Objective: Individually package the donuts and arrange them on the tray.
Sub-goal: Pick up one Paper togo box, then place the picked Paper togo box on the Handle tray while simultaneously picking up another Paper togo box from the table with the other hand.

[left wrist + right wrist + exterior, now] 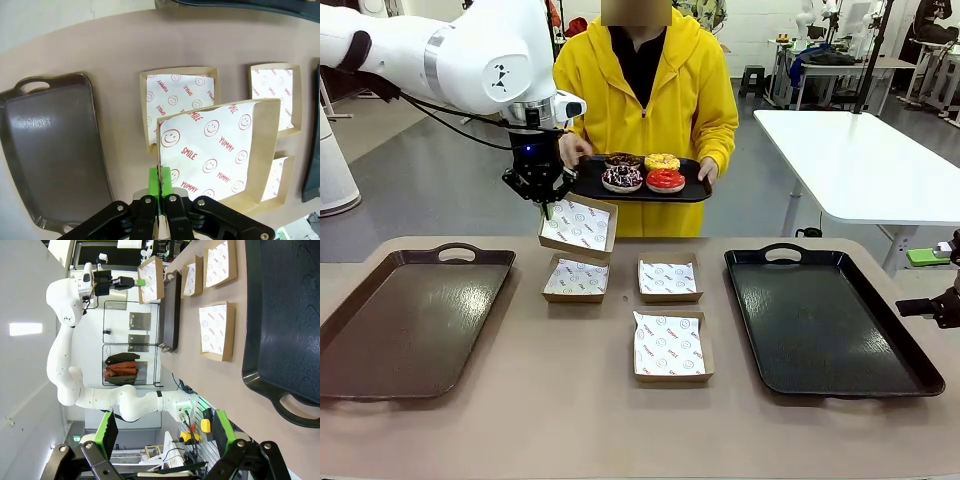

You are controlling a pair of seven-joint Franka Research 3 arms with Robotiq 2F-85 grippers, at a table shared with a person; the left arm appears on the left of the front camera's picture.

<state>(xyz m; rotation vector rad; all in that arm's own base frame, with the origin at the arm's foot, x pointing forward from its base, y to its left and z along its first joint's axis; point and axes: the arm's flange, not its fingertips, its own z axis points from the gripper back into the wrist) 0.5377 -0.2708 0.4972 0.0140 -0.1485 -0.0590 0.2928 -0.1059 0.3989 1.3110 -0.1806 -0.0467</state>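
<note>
While the person holds the black tray (588, 180) beyond the far edge of the table (570, 430), bring the lifted box (578, 226) level and just below its rim, since the four donuts (642, 172) sit on it, unpacked. Your left gripper (159, 182) is clamped on that box's wall; your right gripper (165, 432) stands wide and empty.

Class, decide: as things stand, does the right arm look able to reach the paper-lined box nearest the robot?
Probably yes: the right end effector is open and holds nothing, and only the low black tray lies between it and that box.
</note>
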